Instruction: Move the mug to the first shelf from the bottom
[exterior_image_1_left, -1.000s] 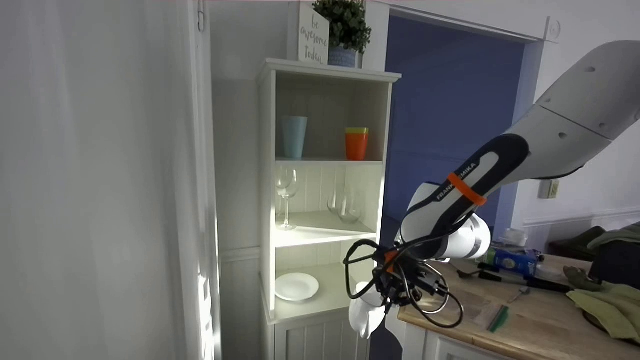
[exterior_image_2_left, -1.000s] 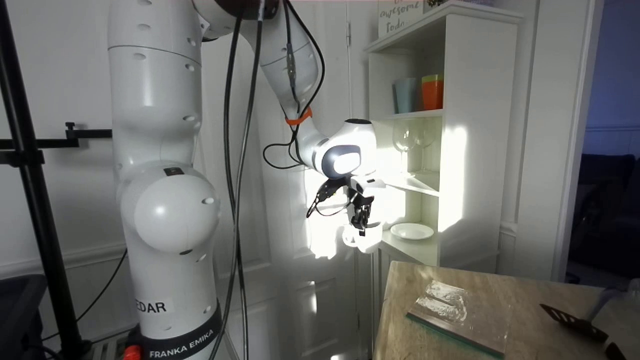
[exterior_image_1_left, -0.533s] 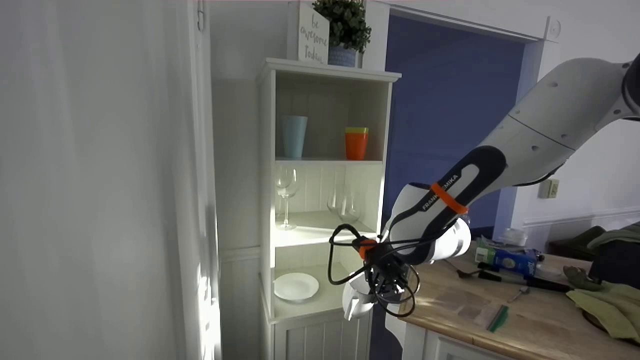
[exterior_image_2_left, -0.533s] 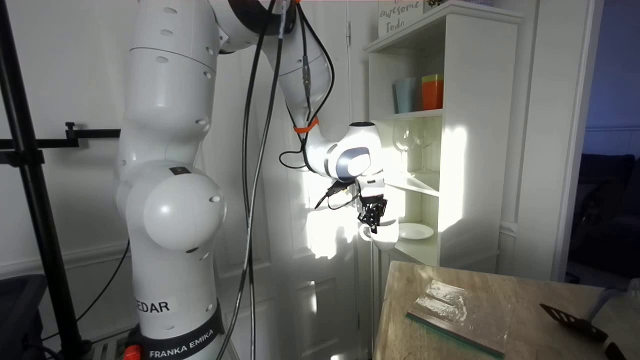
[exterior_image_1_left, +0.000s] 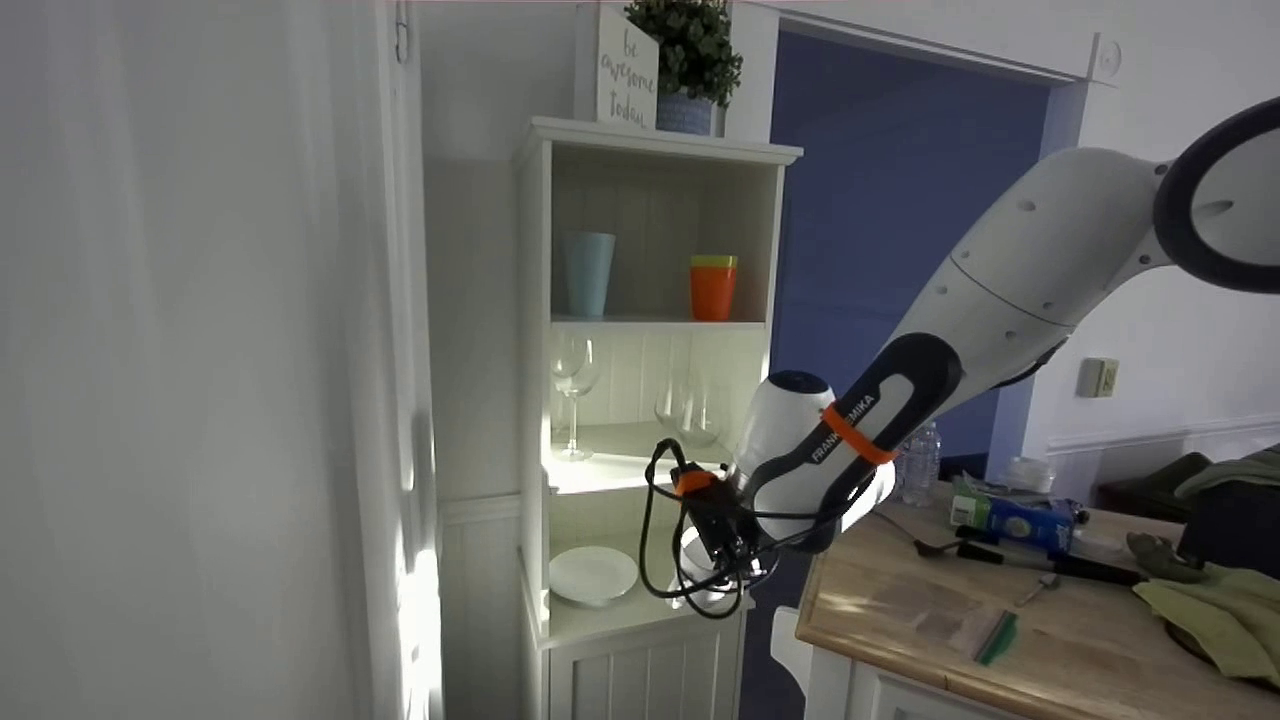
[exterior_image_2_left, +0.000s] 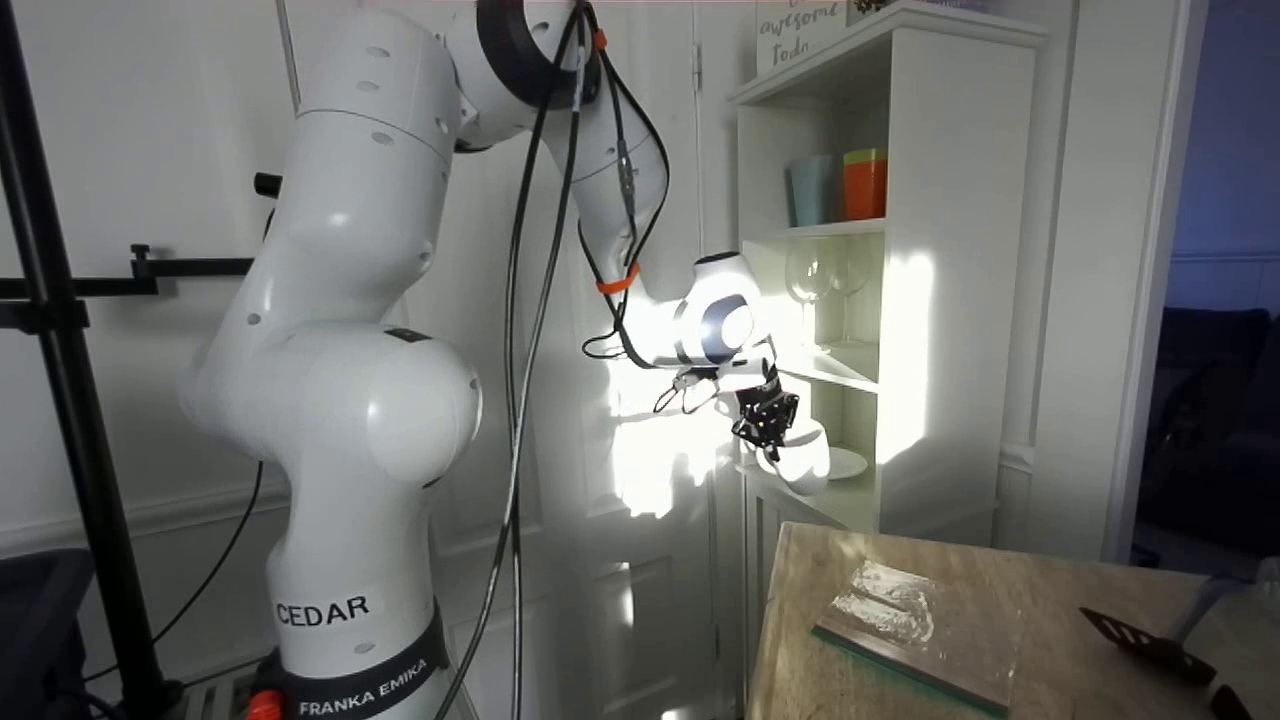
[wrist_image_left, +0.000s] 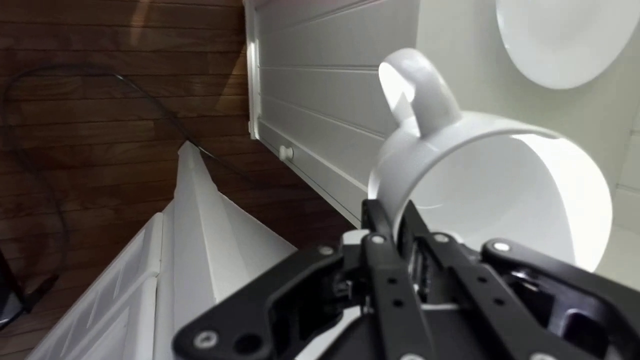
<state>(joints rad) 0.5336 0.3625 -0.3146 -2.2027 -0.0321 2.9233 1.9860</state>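
The carry seems nearly done: the black two-fingered gripper (wrist_image_left: 393, 211) is clamped on the wall of the small, round, white ceramic mug (wrist_image_left: 490, 170), held tilted near the front of the flat white lowest shelf board (wrist_image_left: 465, 65). Next likely calls for moving inward, levelling and lowering, avoiding the round white plate (wrist_image_left: 570, 35) at one o'clock from it in the wrist view.

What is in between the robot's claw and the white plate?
The white mug: in the wrist view the claw grips its wall, and the plate lies beyond it on the bottom shelf. In an exterior view, too, the mug shows between them.
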